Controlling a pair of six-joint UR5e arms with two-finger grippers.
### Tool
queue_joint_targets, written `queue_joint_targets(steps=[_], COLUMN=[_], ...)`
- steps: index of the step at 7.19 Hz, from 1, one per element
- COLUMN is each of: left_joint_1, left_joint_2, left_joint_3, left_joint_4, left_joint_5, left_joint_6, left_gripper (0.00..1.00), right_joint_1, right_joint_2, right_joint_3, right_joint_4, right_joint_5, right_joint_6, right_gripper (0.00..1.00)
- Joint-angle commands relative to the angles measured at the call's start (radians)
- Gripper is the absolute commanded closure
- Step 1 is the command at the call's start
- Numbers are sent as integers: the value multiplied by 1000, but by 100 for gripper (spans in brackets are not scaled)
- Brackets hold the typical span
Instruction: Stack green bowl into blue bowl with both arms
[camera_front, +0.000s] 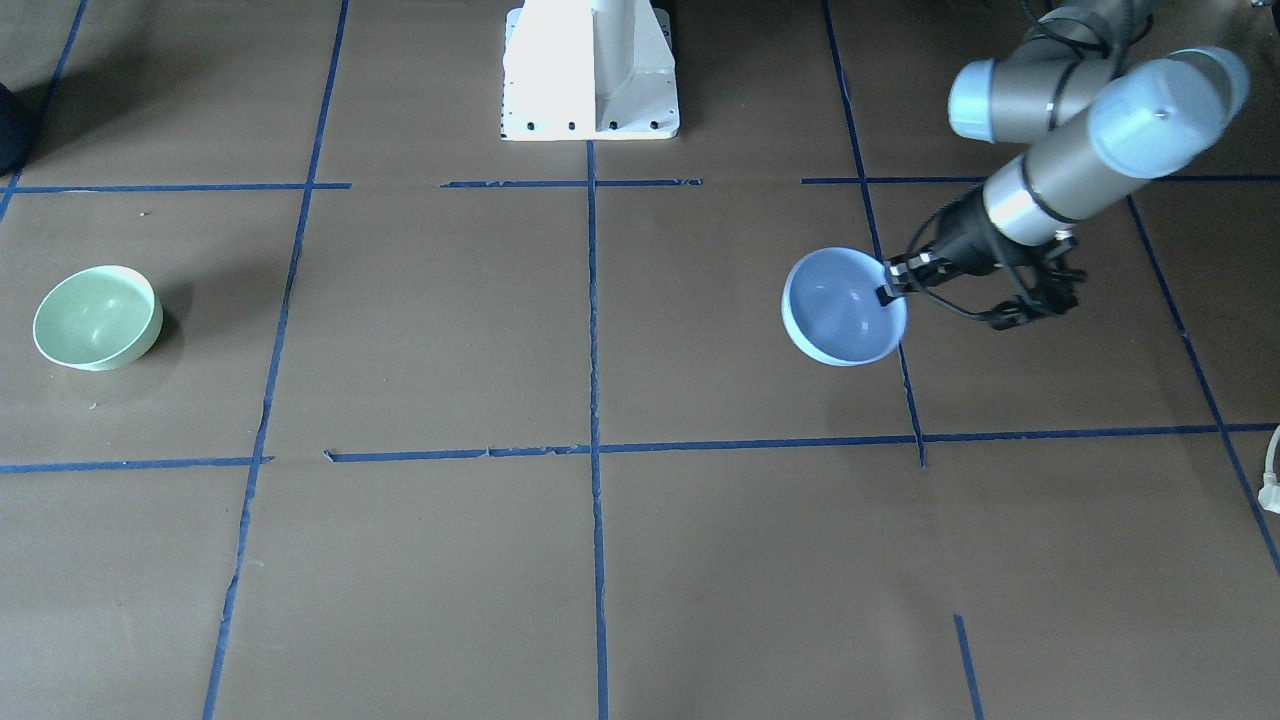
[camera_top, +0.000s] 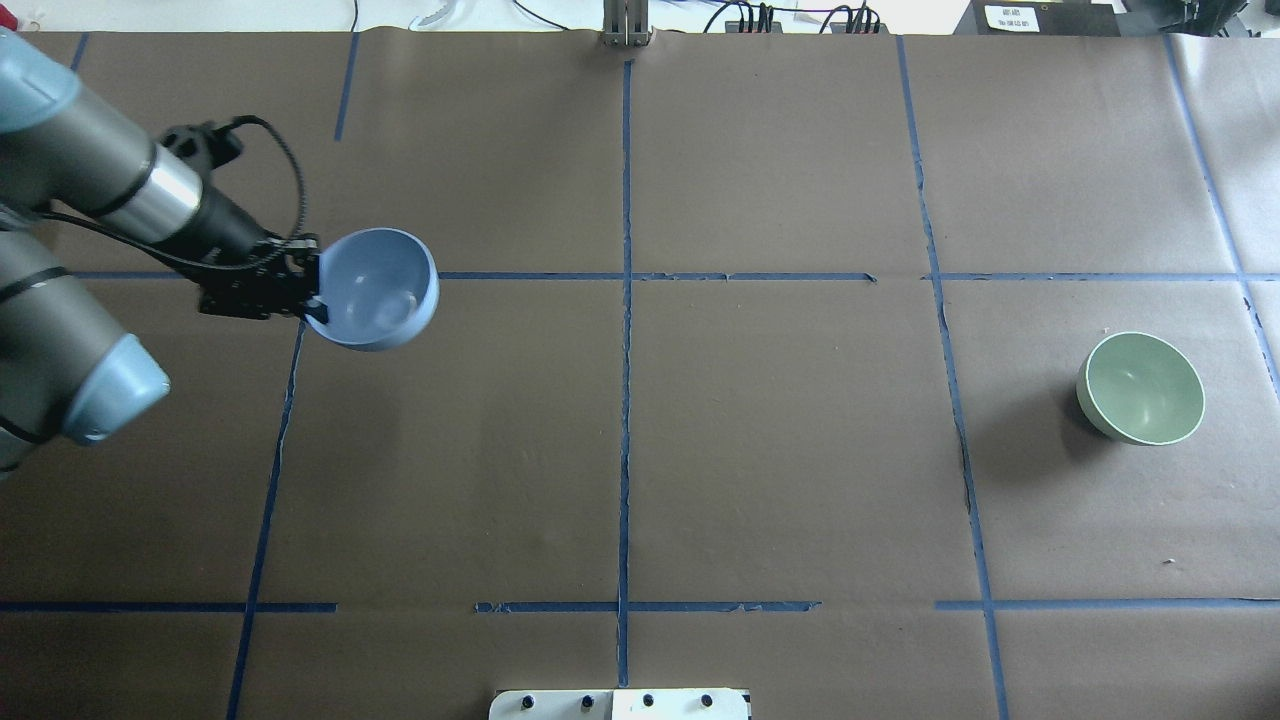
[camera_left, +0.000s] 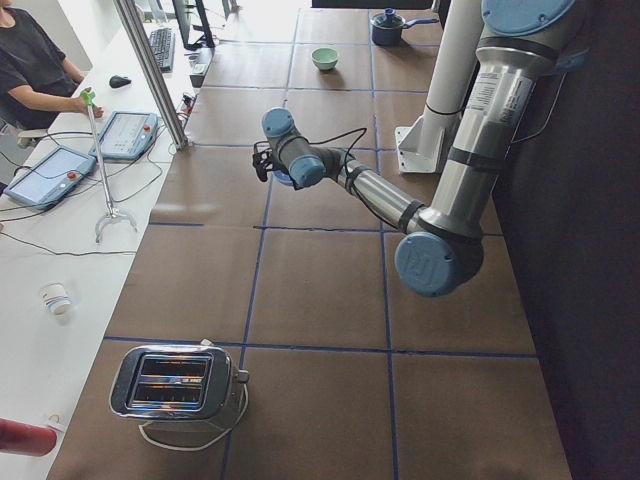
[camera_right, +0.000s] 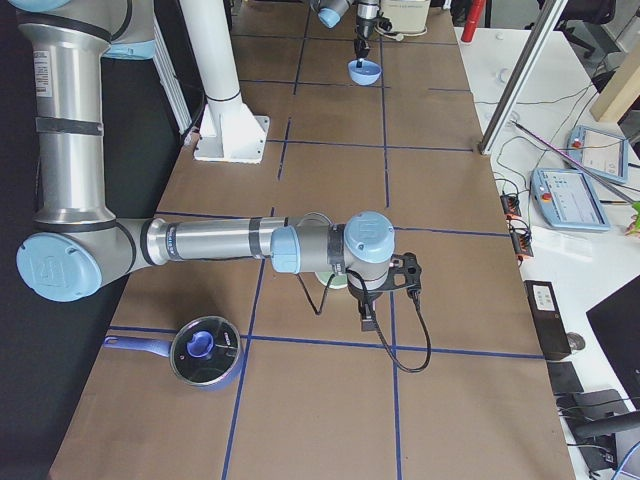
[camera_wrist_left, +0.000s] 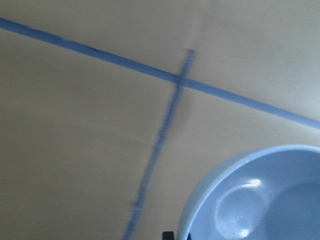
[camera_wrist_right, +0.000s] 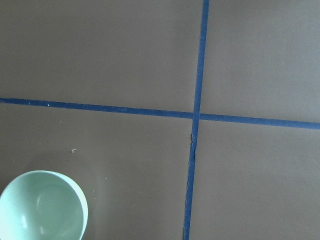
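The pale blue bowl (camera_front: 840, 310) hangs tilted above the table, pinched at its rim by my left gripper (camera_front: 890, 285), which is shut on it. It also shows in the overhead view (camera_top: 378, 290) and the left wrist view (camera_wrist_left: 260, 200). The mint-green bowl (camera_front: 97, 317) stands upright on the table at the opposite end, alone in the overhead view (camera_top: 1142, 388). My right gripper (camera_right: 367, 322) shows only in the exterior right view, hovering just beside the green bowl; it is open. The right wrist view holds the green bowl (camera_wrist_right: 42, 207) at lower left.
The white pedestal base (camera_front: 590, 70) stands at the middle of the robot's side. A toaster (camera_left: 175, 385) sits at the table's left end, and a lidded blue pot (camera_right: 205, 352) at its right end. Blue tape lines grid the brown table.
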Motion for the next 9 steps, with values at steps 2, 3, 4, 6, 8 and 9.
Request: queue_joint_targets(steps=[2, 3, 4, 6, 8, 9], left_joint_1=[280, 317, 325, 335, 328, 327], left_joint_2=[-226, -260, -284, -286, -277, -277], left_joint_3=[58, 107, 166, 188, 182, 171], left_joint_4=[14, 10, -1, -1, 2, 2], left_joint_5=[273, 324, 334, 334, 334, 340], left_joint_6=[-217, -217, -214, -206, -201, -201], left_gripper=[100, 100, 100, 93, 1, 0], right_joint_1=[0, 0, 0, 0, 0, 0], right_joint_2=[4, 11, 14, 14, 14, 14], right_joint_3=[7, 10, 20, 20, 20, 20], right_joint_4=[0, 0, 0, 0, 0, -2], right_joint_5=[5, 13, 19, 37, 38, 39], right_joint_6=[2, 17, 40, 47, 47, 47], right_gripper=[0, 0, 0, 0, 0, 0])
